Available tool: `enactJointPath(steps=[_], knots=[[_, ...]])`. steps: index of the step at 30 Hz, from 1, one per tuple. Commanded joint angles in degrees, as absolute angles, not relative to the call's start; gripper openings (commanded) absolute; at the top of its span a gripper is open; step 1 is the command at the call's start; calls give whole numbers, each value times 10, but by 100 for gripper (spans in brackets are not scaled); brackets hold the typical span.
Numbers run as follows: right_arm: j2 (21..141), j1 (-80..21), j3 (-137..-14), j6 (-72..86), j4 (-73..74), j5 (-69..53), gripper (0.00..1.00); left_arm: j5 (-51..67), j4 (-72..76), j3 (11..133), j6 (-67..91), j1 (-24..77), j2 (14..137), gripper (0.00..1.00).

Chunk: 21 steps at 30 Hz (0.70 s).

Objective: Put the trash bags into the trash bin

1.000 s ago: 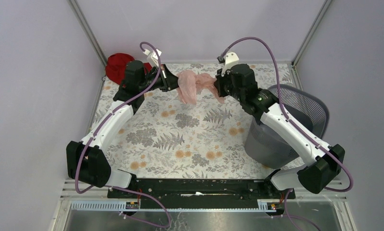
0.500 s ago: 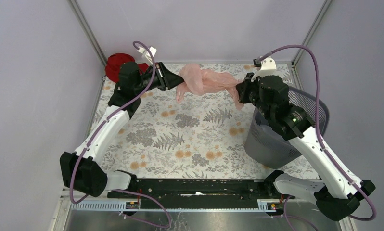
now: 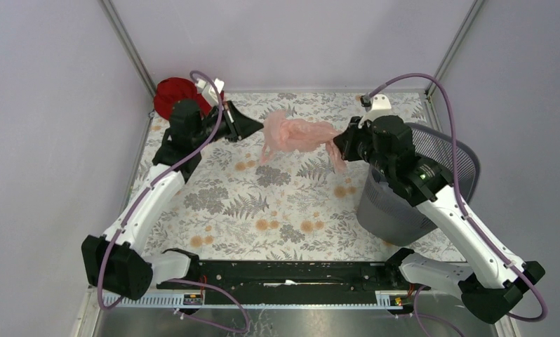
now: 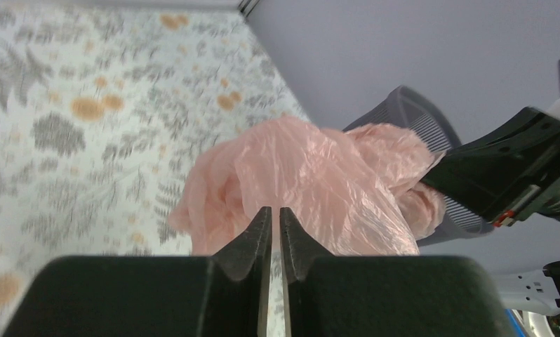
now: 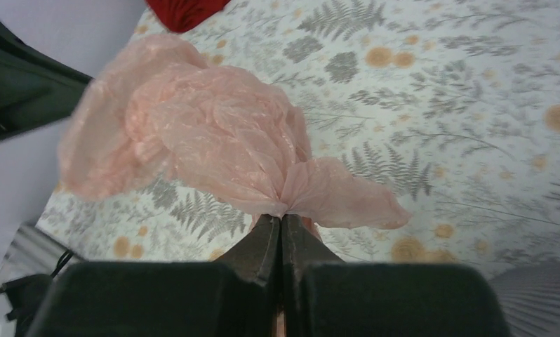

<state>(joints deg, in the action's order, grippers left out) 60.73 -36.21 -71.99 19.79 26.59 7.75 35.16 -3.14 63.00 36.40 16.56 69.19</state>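
Observation:
The pale pink trash bag (image 3: pixel 295 133) hangs bunched in the air between my two grippers, above the far part of the floral table. My left gripper (image 3: pixel 261 129) is at the bag's left end. In the left wrist view its jaws stand almost together with a thin slit, and the film (image 4: pixel 312 175) hangs loose beyond the tips (image 4: pixel 274 210). My right gripper (image 3: pixel 338 139) is shut on the bag's right end. The right wrist view shows the film (image 5: pixel 214 133) pinched at the tips (image 5: pixel 282 217). The dark grey mesh trash bin (image 3: pixel 431 151) stands at the right, beside and partly under my right arm.
A red cloth (image 3: pixel 173 93) lies at the far left corner, behind my left arm. Grey walls and metal posts close in the floral table (image 3: pixel 277 203) at the back and sides. The bin's rim also shows in the left wrist view (image 4: pixel 403 105).
The grippers have come closer together, so the bag, stretched taut half a second ago, now sags in a bunch. My right gripper has moved left and a little nearer, away from the back wall.

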Motion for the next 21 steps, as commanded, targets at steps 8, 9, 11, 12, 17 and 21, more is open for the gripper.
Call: enactJointPath(steps=[8, 9, 11, 12, 17, 21], knots=[[740, -393, -735, 185, 250, -269, 0, 279, -326, 509, 324, 164, 363, 99], [743, -404, -724, 190, 235, -263, 0, 284, -347, 516, 330, 165, 356, 99], [750, -415, -707, 212, 216, -247, 0, 282, -368, 516, 359, 165, 345, 99], [751, -416, -691, 226, 203, -237, 0, 270, -373, 509, 381, 165, 340, 99], [746, -416, -583, 278, 81, -207, 4, 170, -417, 478, 470, 165, 361, 99], [774, -423, -556, 281, 35, -203, 4, 146, -411, 458, 500, 165, 398, 96]])
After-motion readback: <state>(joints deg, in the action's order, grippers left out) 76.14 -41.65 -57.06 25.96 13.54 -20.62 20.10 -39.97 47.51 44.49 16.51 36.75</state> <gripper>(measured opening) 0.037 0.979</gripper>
